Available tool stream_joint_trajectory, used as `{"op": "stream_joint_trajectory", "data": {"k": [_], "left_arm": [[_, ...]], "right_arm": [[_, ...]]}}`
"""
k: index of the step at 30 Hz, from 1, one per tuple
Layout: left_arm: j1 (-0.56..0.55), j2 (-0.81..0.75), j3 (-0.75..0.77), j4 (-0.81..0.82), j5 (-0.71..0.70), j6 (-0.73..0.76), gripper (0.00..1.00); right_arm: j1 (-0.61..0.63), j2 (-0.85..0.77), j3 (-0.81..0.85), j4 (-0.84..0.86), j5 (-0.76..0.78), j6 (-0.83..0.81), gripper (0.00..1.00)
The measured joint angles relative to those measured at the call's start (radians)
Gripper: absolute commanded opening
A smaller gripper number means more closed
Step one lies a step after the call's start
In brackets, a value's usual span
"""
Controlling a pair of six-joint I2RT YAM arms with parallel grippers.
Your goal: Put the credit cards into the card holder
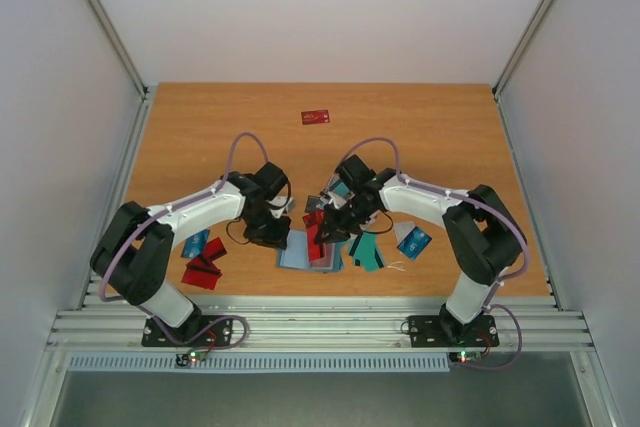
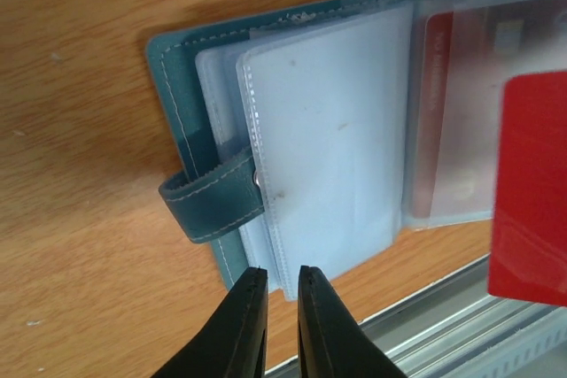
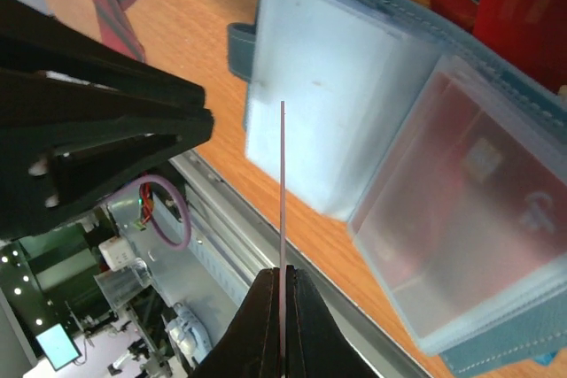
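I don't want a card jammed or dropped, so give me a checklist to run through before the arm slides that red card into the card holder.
1. Grip: right gripper shut on the red credit card: ok, pinched by its edge.
2. Holder: card holder lying open, pockets up: ok.
3. Target: clear pocket page beside the strap empty: ok. The neighbouring page already shows a red card inside.
4. Brace: left gripper pinning that page: cannot tell. Its jaws stand narrowly apart at the page's edge.
5. Alignment: card lined up with the pocket's mouth: cannot tell. It hangs over the holder.
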Motion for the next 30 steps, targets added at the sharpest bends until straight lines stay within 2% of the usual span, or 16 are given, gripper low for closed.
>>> {"op": "stream_joint_trajectory", "data": {"k": [9,30], "left_arm": [[0.000,0.030,-0.004,0.053,-0.006,-0.008,0.13],[0.000,0.084,-0.047,0.114,0.000,-0.019,0.11]], "right_arm": [[0.015,0.083,-0.001,0.012,0.012,0.002,0.01],[0.015,0.137,-0.055,0.096,0.000,0.024,0.01]]}}
